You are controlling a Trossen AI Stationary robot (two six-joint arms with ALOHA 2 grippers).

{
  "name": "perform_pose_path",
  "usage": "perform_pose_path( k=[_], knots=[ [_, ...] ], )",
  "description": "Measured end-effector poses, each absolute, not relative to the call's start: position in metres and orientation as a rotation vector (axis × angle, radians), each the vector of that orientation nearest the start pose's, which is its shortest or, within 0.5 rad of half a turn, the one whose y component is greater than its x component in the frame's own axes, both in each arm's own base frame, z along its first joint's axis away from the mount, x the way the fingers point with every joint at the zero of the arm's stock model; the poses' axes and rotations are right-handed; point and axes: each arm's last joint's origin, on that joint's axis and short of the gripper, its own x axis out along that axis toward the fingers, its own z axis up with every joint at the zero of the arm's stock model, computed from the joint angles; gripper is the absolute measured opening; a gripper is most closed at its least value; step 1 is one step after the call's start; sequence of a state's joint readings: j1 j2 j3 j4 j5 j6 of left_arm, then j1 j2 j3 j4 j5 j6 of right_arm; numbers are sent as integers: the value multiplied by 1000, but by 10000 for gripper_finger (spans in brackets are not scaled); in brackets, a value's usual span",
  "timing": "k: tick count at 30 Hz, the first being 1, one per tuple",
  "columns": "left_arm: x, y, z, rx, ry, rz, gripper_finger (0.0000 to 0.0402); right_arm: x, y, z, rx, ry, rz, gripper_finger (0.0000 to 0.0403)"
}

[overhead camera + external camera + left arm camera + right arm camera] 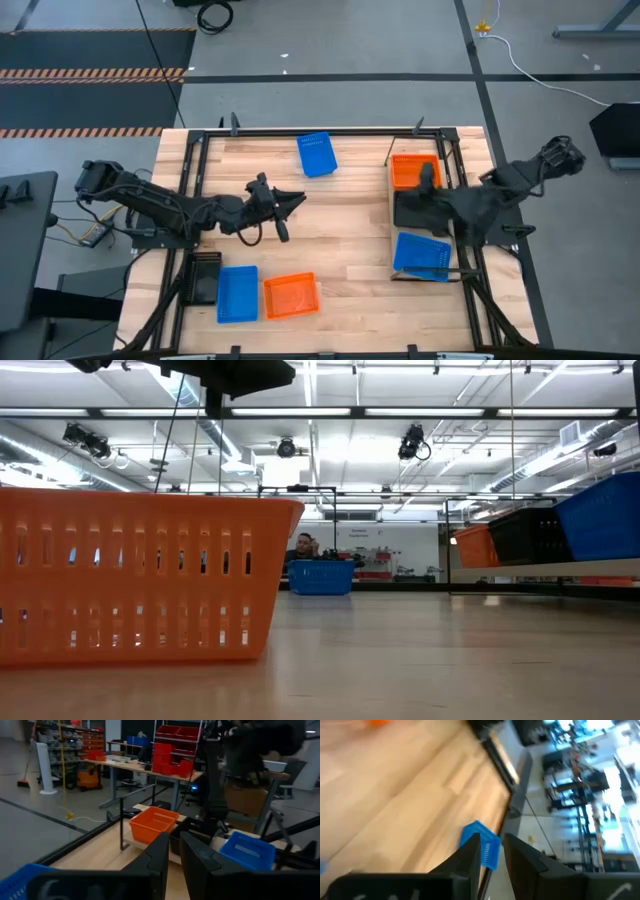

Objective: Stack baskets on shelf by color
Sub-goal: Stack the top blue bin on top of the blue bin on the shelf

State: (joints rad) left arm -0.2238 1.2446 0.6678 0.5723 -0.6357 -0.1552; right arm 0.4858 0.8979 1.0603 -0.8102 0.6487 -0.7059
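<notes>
The shelf [391, 190] stands along the table's right side. On it sit an orange basket [408, 168] at the far end, a black basket [410, 212] in the middle and a blue basket [422, 255] at the near end. A blue basket [317, 154] rests on the table near the far edge. Black [203, 278], blue [237, 293] and orange [291, 296] baskets rest in a row at the near left. My right gripper [430, 170] hovers slightly open and empty above the orange basket on the shelf. My left gripper [298, 200] is slightly open and empty above mid-table.
A black frame [300, 131] edges the table. Bare wood [340, 230] lies between the two arms. In the low view the near orange basket [140, 580] fills the left, and the shelf [560, 568] shows at the right. Racks and benches stand in the room beyond.
</notes>
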Motion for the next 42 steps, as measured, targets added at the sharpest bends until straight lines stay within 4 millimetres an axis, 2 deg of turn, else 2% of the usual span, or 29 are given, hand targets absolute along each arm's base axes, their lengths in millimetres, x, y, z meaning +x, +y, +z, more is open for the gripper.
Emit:
perform_pose_path(
  k=[3, 7, 10, 18, 26, 34, 42],
  knots=[
    [261, -46, 270, -170, -31, 396, 52, 174, 47, 353, -978, 609, -21, 99],
    [260, -52, 270, -190, -35, 395, 52, 207, 24, 340, -884, 724, -29, 111],
    [258, -56, 270, -193, -36, 409, 52, 231, 8, 334, -807, 784, 5, 116],
    [256, -63, 270, -183, -33, 405, 52, 295, -32, 334, -557, 828, 103, 115],
    [256, -63, 270, -182, -33, 405, 52, 350, -72, 305, -459, 992, 84, 115],
    [254, -72, 270, -162, -32, 370, 52, 381, -114, 266, -382, 1079, 52, 115],
    [253, -75, 272, -169, -45, 357, 52, 391, -152, 234, -323, 1087, 4, 115]
  ],
)
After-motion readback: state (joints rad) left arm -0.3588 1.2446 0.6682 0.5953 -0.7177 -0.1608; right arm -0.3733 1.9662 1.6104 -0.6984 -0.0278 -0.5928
